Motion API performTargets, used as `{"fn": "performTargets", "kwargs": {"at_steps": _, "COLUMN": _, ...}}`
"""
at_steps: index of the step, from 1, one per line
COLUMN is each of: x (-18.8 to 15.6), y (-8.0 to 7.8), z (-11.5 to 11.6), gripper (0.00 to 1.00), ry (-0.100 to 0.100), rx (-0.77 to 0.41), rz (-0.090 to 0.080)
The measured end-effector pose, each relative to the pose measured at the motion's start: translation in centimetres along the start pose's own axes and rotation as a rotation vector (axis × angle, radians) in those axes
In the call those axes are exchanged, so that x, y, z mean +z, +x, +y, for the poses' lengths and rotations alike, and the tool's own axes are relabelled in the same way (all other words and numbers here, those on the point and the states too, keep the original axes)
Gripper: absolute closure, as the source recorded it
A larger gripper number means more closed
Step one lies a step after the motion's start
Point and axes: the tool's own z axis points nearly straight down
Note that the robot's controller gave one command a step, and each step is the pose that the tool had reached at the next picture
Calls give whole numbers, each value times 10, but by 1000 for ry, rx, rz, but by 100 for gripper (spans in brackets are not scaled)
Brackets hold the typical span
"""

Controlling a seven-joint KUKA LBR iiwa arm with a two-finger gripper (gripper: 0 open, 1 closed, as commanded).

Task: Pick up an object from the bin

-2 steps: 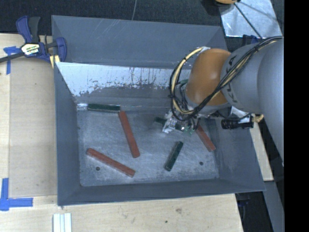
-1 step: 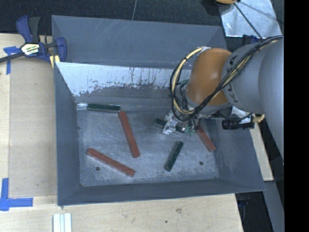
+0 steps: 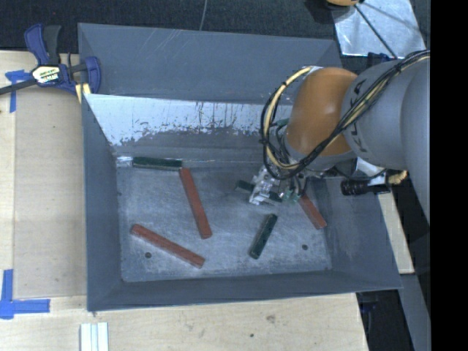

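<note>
Hanging low at the right of the bin (image 3: 219, 57), the gripper (image 3: 267, 189) has a dark green stick (image 3: 263, 235) just nearer; spread or squeezed, I cannot tell.

Moderately lit scene seen from above. The grey metal bin (image 3: 102, 218) catches most light on its far wall (image 3: 183, 112) at 12 o'clock, where a pale band of sheen runs across. The bin floor (image 3: 227, 251) is evenly lit, with a faint speckled gleam. The arm's orange cover (image 3: 322, 115) at 2 o'clock carries a soft highlight and shades the floor beneath it toward 3 o'clock. A silvery sheet (image 3: 380, 28) at 1 o'clock glares white.
</note>
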Motion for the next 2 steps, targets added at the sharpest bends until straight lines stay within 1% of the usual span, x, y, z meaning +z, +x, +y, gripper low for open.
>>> {"fn": "performTargets", "kwargs": {"at_steps": 1, "x": -20, "y": -3, "z": 1, "gripper": 100, "ry": -2, "rx": 0, "rz": -4}}
{"fn": "performTargets", "kwargs": {"at_steps": 2, "x": -30, "y": -3, "z": 1, "gripper": 100, "ry": -3, "rx": -1, "rz": -7}}
